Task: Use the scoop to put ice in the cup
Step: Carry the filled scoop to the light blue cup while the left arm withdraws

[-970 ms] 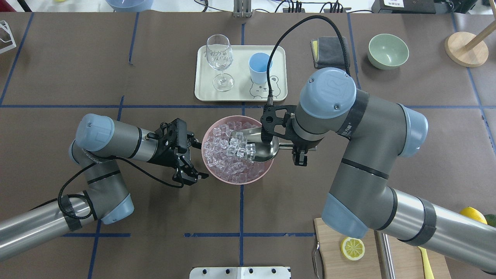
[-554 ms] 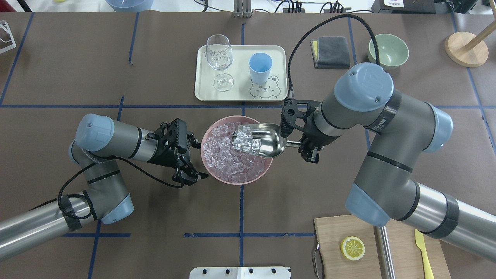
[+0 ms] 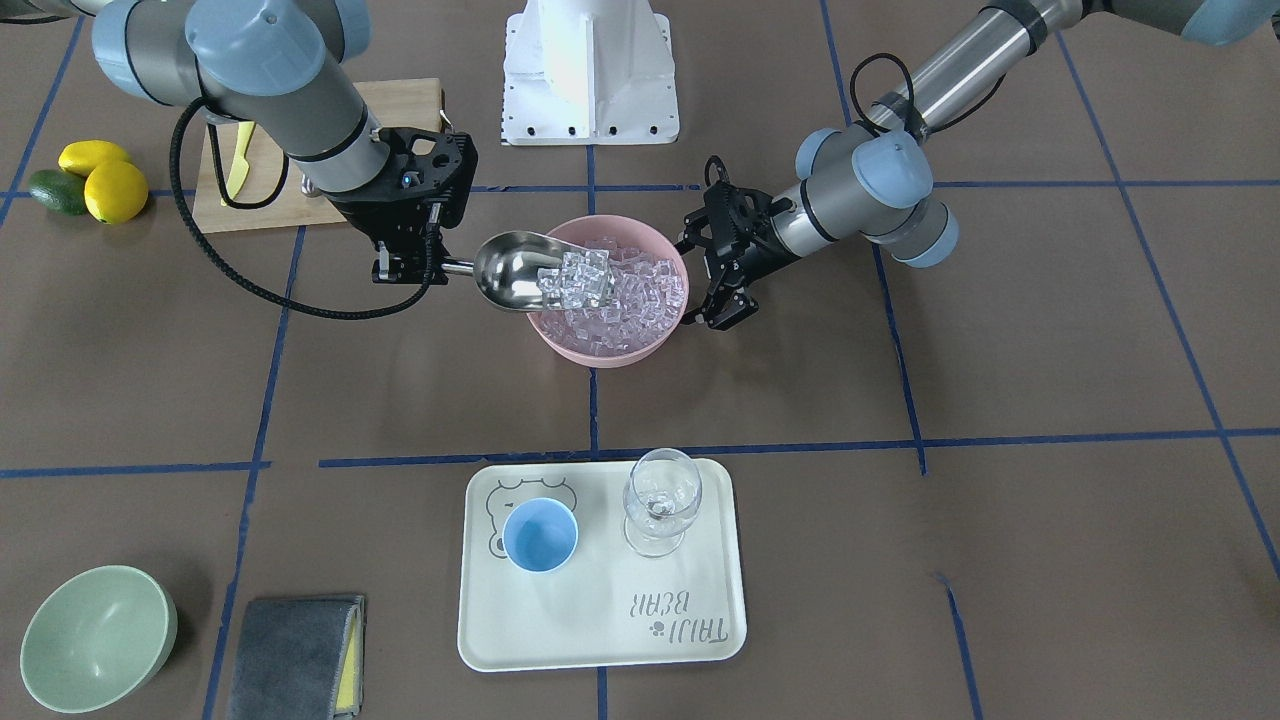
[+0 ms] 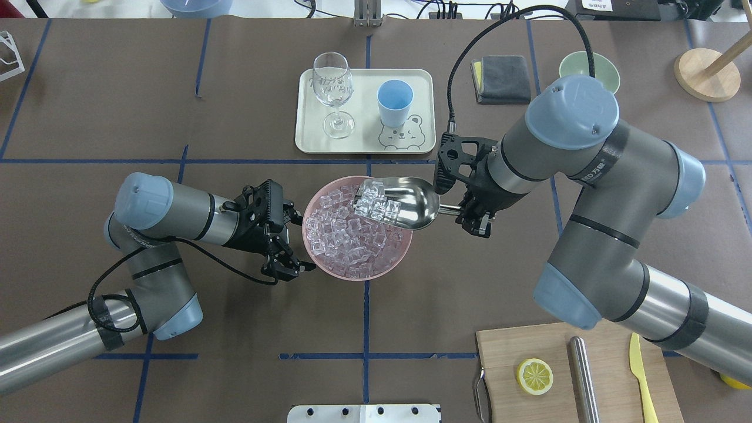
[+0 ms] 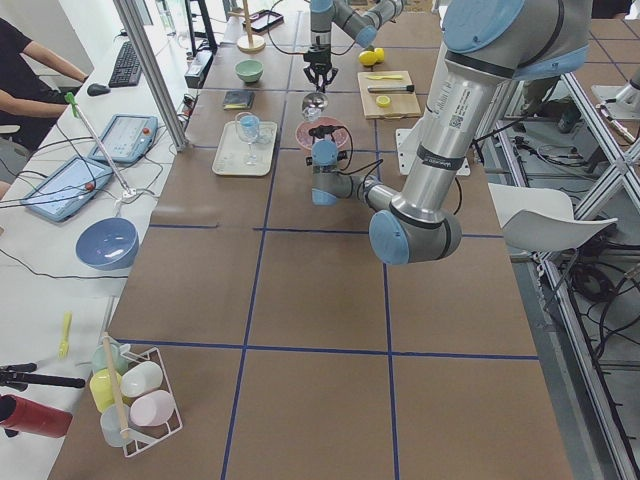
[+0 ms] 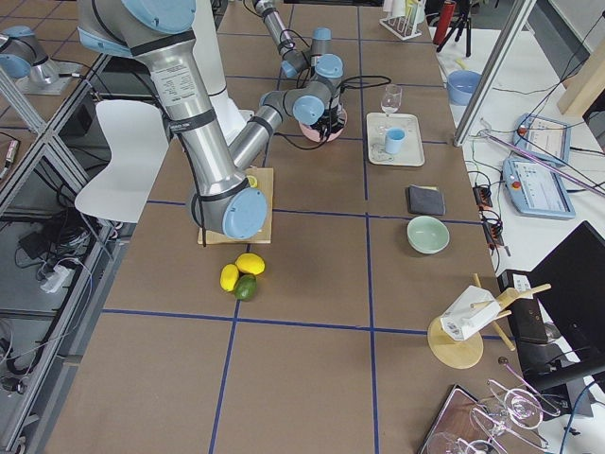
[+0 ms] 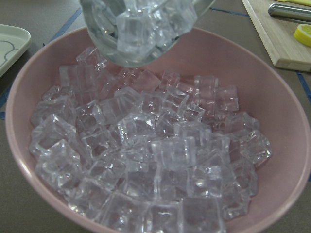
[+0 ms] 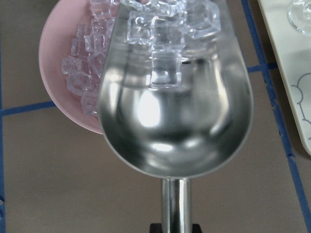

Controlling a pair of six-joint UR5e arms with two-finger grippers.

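- The right tool [image 4: 468,212] is clamped on the thin rod handle of the scoop [image 4: 414,205], which hangs over the far-right rim of the pink bowl [image 4: 352,276].
- There's ice [image 4: 376,205] heaped at the scoop's open mouth, and plenty more cubes fill the bowl underneath.
- The left tool [image 4: 286,267] sits low, just beside the bowl's left rim, with its fingers apart and gripping nothing.
- The cup [image 4: 393,100] stands upright on the cream tray [image 4: 364,144] next to the wine glass [image 4: 332,82]. It is further out on the table [image 4: 117,106], apart from the scoop.
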